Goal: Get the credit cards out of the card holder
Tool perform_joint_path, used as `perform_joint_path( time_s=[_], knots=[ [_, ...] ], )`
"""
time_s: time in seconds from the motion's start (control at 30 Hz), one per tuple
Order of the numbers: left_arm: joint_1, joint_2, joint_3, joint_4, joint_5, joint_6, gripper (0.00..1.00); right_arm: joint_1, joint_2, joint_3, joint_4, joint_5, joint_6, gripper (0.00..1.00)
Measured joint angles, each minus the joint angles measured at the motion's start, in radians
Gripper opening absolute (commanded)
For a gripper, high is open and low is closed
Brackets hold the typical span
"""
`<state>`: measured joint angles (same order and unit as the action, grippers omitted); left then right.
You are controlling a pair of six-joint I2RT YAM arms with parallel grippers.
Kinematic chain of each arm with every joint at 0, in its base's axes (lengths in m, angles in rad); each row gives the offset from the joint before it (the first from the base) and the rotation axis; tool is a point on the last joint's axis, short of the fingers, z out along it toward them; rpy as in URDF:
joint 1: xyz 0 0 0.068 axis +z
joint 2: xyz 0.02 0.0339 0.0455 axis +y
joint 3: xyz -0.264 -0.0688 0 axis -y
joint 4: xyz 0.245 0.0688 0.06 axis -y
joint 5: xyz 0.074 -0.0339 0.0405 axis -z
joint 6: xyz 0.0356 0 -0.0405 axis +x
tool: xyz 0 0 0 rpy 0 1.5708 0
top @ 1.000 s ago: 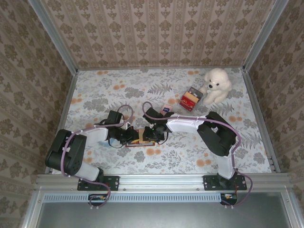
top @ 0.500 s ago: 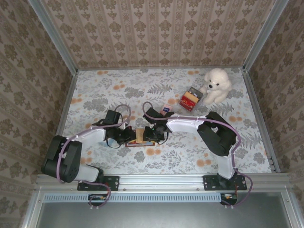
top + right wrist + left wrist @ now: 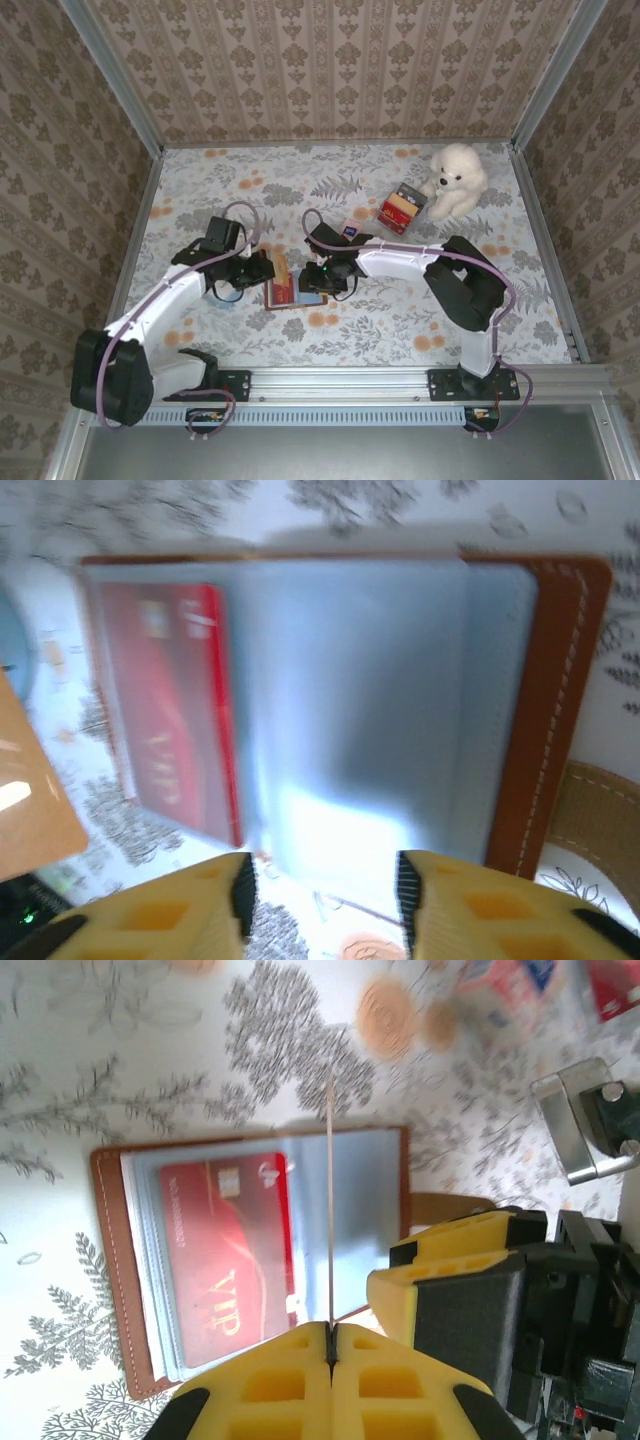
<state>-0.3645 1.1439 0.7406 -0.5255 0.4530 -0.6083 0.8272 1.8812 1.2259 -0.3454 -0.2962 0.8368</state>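
Now, left hand [image 3: 330, 1345] pinched shut on a card [image 3: 330, 1210], right hand [image 3: 320, 890] parted — over card holder [image 3: 540, 680]

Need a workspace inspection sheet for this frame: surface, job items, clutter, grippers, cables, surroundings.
Surface: floral cloth, flat.
Job's things: holder lies open, with a red card in a clear sleeve. A tan card is out of it.
Clutter: plush dog and red box far right. A small item sits beside the box, too small to tell.
Grippers: left gripper shut on the tan card. Right gripper open at the holder's edge.
Cables: a purple cable loops along each arm.
Surroundings: patterned walls, metal rail at the near edge.
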Motion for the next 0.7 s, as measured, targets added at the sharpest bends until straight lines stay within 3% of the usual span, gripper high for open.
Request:
perform_joint_path(
  time_s=[0.17,0.37,0.53,0.7],
  knots=[
    [0.0,-0.05,0.058,0.018,-0.005,-0.006,0.0,-0.039,-0.143,-0.005,0.066,-0.031,-0.049,0.66],
    [-0.001,-0.053,0.085,0.177,0.047,-0.085,0.0,-0.184,-0.324,-0.097,0.245,-0.128,-0.037,0.72],
    [-0.038,-0.045,0.089,0.341,0.058,-0.219,0.0,-0.333,-0.343,-0.193,0.465,-0.291,0.087,0.72],
    [-0.098,-0.005,0.124,0.453,0.051,-0.347,0.0,-0.381,-0.331,-0.211,0.638,-0.41,0.214,0.67]
  ],
)
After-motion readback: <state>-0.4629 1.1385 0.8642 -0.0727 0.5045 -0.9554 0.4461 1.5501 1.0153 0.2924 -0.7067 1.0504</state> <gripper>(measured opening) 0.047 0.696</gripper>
